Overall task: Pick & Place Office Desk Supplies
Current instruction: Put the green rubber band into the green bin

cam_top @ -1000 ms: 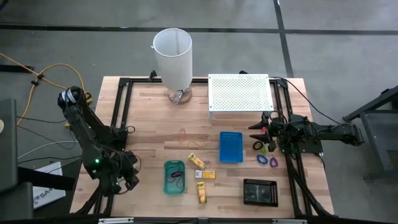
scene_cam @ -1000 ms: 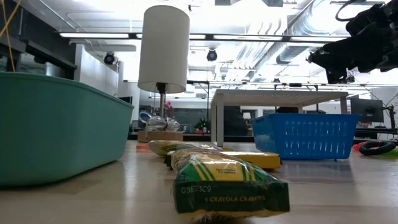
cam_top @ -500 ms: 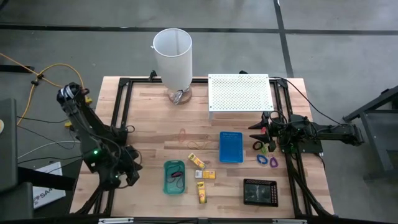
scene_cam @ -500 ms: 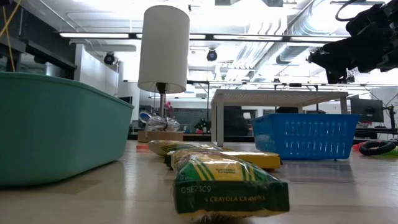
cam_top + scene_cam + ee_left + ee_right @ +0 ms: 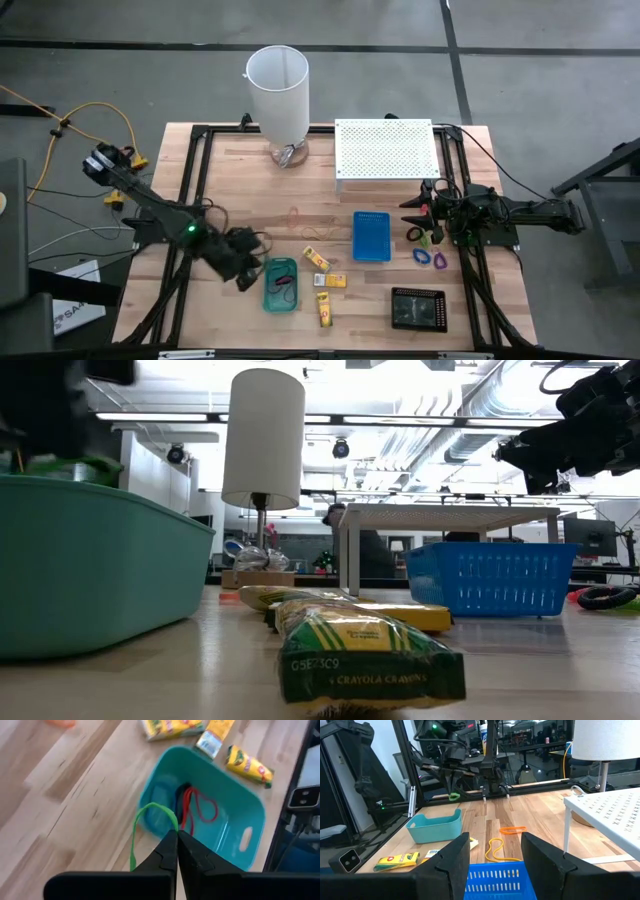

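My left gripper point(image 5: 246, 278) hangs just left of the teal tray point(image 5: 281, 285), shut on a thin green rubber-band loop point(image 5: 152, 806). The tray point(image 5: 235, 815) holds a red rubber band point(image 5: 200, 807) and dark items. Three yellow packets point(image 5: 323, 280) lie on the table right of the tray. Orange and yellow bands point(image 5: 305, 222) lie farther back. My right gripper point(image 5: 412, 212) stands open at the table's right side, level, touching nothing. Purple, blue and black clips point(image 5: 428, 252) lie close beside it. My left gripper pinches the green rubber band at one spot of the loop point(image 5: 174, 825) between its two shut fingertips. The fingers slant downward from the table's left side. The loop point(image 5: 453, 796) hangs slack below the fingers, clear of the table and tray.
A blue tray point(image 5: 371, 236) sits at centre right and a black tray point(image 5: 418, 308) at the near right. A tall white cylinder point(image 5: 278, 95) and a white perforated shelf point(image 5: 385, 148) stand at the back. Black frame rails point(image 5: 190, 180) run along the table's edges.
My left gripper has swung from the table's near left edge toward the right, up to the teal tray's left side, and its wrist has rolled on the way. In the low view its dark shape has come in at the upper left.
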Tool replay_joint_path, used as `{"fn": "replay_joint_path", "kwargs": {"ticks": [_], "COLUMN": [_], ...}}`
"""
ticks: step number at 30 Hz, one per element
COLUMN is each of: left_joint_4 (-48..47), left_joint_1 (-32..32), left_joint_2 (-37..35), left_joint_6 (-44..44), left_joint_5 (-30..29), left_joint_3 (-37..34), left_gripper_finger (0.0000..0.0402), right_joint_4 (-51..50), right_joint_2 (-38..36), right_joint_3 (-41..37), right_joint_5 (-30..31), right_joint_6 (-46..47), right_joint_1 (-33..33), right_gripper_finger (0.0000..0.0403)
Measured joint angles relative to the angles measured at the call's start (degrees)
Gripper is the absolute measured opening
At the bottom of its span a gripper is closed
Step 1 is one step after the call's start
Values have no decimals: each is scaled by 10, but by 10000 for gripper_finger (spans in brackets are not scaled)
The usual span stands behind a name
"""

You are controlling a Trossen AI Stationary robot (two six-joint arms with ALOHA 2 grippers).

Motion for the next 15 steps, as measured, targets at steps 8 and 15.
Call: {"fn": "replay_joint_path", "kwargs": {"ticks": [8, 15], "left_joint_4": [98, 119], "left_joint_1": [96, 111], "left_joint_2": [49, 62], "left_joint_6": [112, 129], "left_joint_5": [94, 116], "left_joint_3": [0, 0], "left_gripper_finger": [1, 1], "right_joint_4": [0, 0], "right_joint_2": [0, 0], "right_joint_3": [0, 0], "right_joint_5": [0, 0], "right_joint_6": [0, 0], "right_joint_1": [0, 0], "right_gripper_finger": [166, 166]}}
